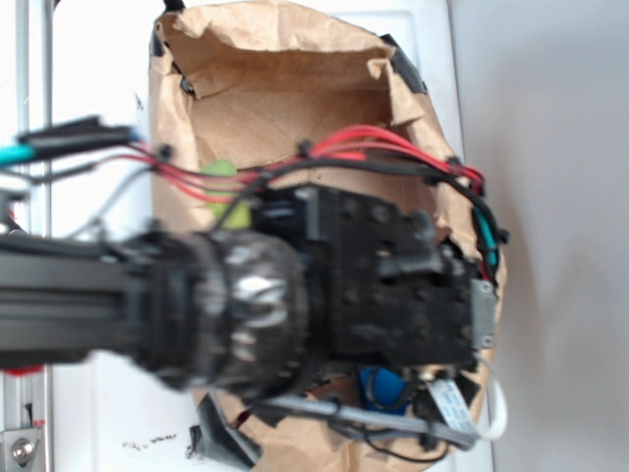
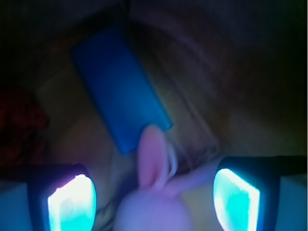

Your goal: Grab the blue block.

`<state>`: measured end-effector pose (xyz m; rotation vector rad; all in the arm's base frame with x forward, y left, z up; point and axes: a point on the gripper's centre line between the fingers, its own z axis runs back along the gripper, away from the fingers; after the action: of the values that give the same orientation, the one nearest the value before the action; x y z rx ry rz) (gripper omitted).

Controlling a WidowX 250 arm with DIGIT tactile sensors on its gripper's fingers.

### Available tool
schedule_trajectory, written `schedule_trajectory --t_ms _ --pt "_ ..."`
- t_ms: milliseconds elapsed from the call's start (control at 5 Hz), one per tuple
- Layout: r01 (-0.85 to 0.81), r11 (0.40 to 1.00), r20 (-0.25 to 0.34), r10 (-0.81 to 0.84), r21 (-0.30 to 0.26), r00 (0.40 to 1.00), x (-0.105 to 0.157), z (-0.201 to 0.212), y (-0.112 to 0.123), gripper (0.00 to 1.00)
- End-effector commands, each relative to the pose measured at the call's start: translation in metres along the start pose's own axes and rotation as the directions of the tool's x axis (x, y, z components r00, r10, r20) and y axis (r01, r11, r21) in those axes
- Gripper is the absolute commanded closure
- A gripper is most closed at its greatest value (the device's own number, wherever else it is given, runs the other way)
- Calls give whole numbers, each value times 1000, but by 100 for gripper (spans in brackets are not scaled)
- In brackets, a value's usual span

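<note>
Closest to the exterior camera is the black arm [image 1: 147, 295], which enters from 9 o'clock and covers most of the brown paper bag [image 1: 285, 88] under it. Red and black cables [image 1: 344, 147] run across the top of the arm (they are blurred). Only a small patch of the blue block [image 1: 385, 385] is visible there, at about 6 o'clock under the wrist body, inside the bag. A bit of green [image 1: 224, 169] shows near the cables, but I cannot tell what it is.

From the wrist view the gripper [image 2: 154, 199] has its two fingers wide apart, one finger [image 2: 72, 204] at 7 o'clock and the other at 5 o'clock, both glowing cyan, with nothing clamped. The blue block lies flat on the bag floor, stretching diagonally from 11 o'clock toward the centre. The pink plush bunny [image 2: 154, 207] sits between the fingers at 6 o'clock, and one ear [image 2: 153, 154] overlaps the near corner of the block. A dark red shape [image 2: 19, 125] is at 9 o'clock, too dim to identify.
</note>
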<state>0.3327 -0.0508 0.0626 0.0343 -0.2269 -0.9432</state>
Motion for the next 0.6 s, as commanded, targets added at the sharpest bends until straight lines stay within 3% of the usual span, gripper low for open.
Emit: schedule_trajectory --t_ms 0,200,400 --pt "56 998 120 -53 -24 991 20 10 2 0" --pt "163 980 221 -135 -114 966 12 7 -9 0" --pt "202 973 255 -168 -112 952 9 15 -15 0"
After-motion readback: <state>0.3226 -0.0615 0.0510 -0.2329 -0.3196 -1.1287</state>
